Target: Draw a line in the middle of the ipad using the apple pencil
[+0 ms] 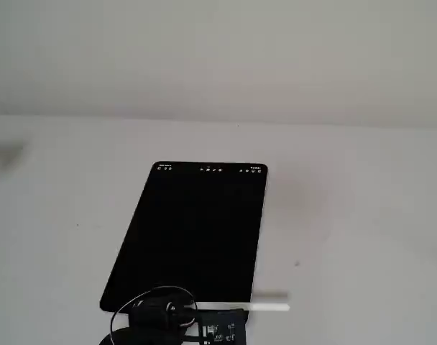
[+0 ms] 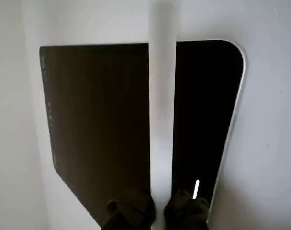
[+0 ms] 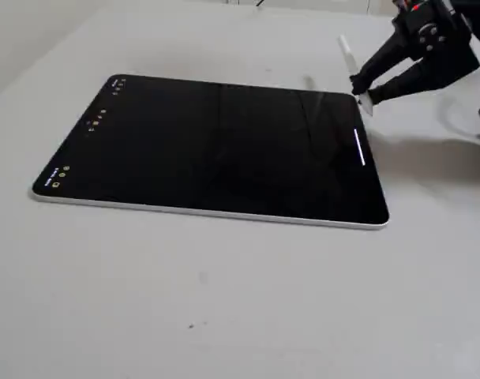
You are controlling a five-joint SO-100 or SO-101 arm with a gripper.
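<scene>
The iPad (image 3: 216,142) lies flat on the grey table, its screen black with small icons along one short edge. A short white stroke (image 3: 359,148) shows on the screen near the opposite short edge; it also shows in the wrist view (image 2: 196,188). My gripper (image 3: 360,85) is shut on the white Apple Pencil (image 3: 349,57) and holds it tilted, tip down, at that edge of the iPad. In the wrist view the pencil (image 2: 162,110) runs up the middle of the picture over the iPad (image 2: 97,110), between my two dark fingers (image 2: 133,211). I cannot tell whether the tip touches.
The arm's wrist with a black cable (image 1: 168,313) hangs over the near short edge of the iPad (image 1: 197,230). The blurred pencil (image 1: 270,302) sticks out to the right. Bare grey table (image 1: 348,215) surrounds the iPad.
</scene>
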